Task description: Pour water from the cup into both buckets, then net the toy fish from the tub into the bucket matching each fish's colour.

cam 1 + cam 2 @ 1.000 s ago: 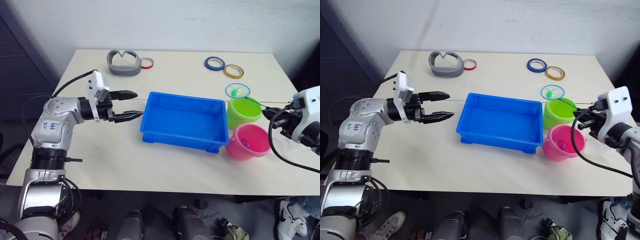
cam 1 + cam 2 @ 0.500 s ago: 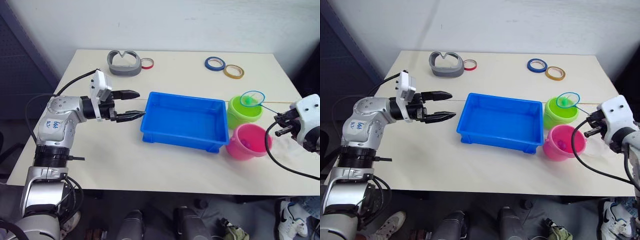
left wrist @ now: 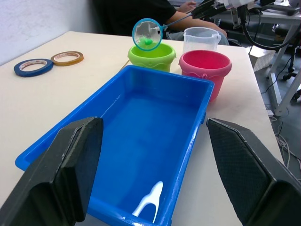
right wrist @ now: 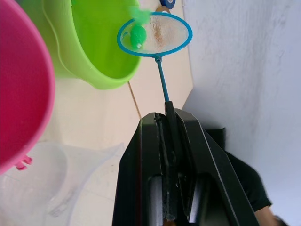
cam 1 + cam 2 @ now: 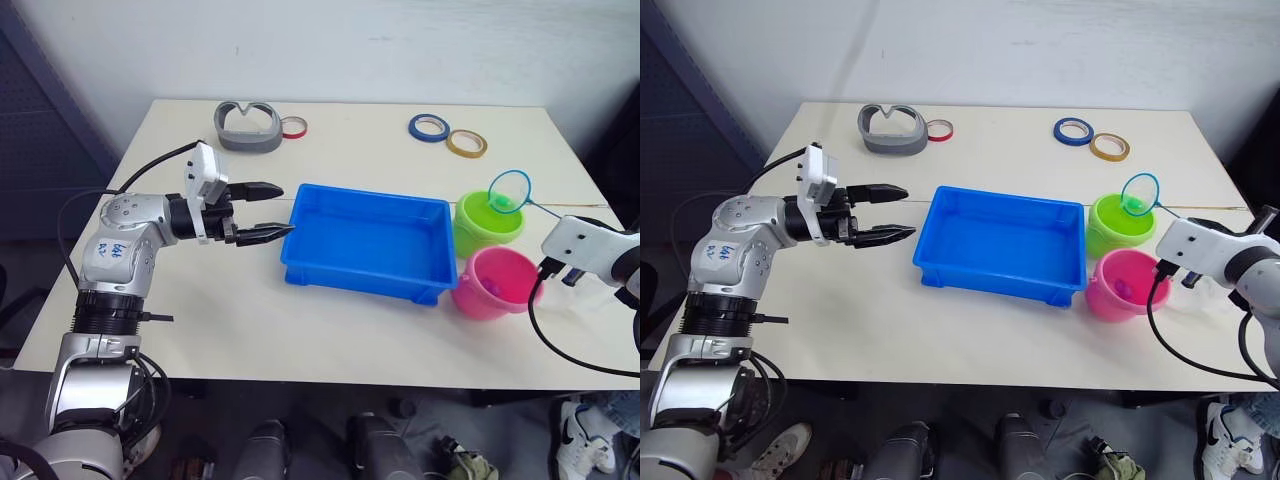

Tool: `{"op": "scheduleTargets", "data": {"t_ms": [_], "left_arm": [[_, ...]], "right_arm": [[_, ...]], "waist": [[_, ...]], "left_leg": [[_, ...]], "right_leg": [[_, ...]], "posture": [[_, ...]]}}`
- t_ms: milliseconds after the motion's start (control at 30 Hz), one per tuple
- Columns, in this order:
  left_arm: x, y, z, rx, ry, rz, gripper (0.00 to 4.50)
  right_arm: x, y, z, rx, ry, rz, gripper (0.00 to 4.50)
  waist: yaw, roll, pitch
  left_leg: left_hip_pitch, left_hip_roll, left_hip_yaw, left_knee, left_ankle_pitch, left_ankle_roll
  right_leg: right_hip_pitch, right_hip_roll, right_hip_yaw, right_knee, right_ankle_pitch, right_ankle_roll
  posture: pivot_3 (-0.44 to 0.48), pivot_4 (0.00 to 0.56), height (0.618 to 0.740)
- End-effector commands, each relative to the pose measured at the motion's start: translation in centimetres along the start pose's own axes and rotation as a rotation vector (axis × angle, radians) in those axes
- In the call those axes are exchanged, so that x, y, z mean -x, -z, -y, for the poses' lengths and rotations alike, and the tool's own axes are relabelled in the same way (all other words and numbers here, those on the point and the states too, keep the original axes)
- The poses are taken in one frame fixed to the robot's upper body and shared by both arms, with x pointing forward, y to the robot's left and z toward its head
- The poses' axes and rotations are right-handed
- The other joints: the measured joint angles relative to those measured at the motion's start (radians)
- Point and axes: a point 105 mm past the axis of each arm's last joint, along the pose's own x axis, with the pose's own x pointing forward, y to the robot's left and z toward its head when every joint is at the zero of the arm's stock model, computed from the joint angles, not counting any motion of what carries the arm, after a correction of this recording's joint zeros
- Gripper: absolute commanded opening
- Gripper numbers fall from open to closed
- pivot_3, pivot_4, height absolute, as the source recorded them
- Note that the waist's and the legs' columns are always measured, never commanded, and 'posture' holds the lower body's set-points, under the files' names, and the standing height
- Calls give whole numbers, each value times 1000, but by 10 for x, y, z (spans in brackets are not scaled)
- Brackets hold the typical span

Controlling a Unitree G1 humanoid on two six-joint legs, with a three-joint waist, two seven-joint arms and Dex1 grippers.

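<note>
A cream table (image 5: pixel 330 330) is carrying a shallow rectangular bright blue plastic tub (image 5: pixel 368 241) at its middle. Just to the robot's right of the tub, a lime green round plastic bucket (image 5: pixel 486 222) is sitting farther back and a bright pink round plastic bucket (image 5: pixel 497 283) nearer, the two just beside each other. A clear see-through plastic cup (image 3: pixel 201 39) is standing just to the robot's right of the pink bucket.

The right gripper (image 4: pixel 165 117) is pinching the thin handle of a small blue-rimmed round net (image 5: pixel 508 191) between its closed black fingers. The hoop is hanging tilted on edge over the green bucket's rim, and a tiny green toy fish (image 4: pixel 138 36) is lying in its mesh, above the bucket's opening. Something small is showing inside the pink bucket, too small to identify.

The left gripper (image 5: pixel 268 210) is hovering just beside the tub's left end, its two black fingers spread wide apart and gripping nothing.

Along the table's far edge are lying a grey curved plastic piece (image 5: pixel 247 126), a red tape ring (image 5: pixel 294 126), a blue tape ring (image 5: pixel 428 127) and a tan tape ring (image 5: pixel 466 143).
</note>
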Motion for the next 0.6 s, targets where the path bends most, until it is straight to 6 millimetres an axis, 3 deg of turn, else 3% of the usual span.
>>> {"op": "scheduleTargets", "data": {"t_ms": [33, 167, 333, 600], "left_arm": [[1, -8, -1, -40, -1, 11, 3841], [1, -7, -1, -39, -2, 11, 3841], [5, -6, -1, -31, -12, 8, 3841], [27, -13, 10, 21, 4, 12, 3841]], "right_arm": [[3, 1, 8, 114, 30, -5, 0], [4, 2, 7, 158, 32, -4, 0], [6, -4, 16, 27, 62, 30, 0], [23, -58, 55, -460, -16, 355, 0]], "waist": [[0, 0, 0], [0, 0, 0], [0, 0, 0], [-4, 0, 0]], "left_leg": [[0, 0, 0, 0, 0, 0], [0, 0, 0, 1, 0, 0], [0, 0, 0, 2, 0, 0], [1, 2, -1, 4, 0, 0]], "right_leg": [[0, 0, 0, 0, 0, 0], [0, 0, 0, 0, 0, 0], [0, 0, 0, 1, 0, 0], [0, 2, 1, 5, 0, 0]], "posture": [[0, 150, 740], [0, 150, 740], [0, 150, 740], [0, 150, 740]]}}
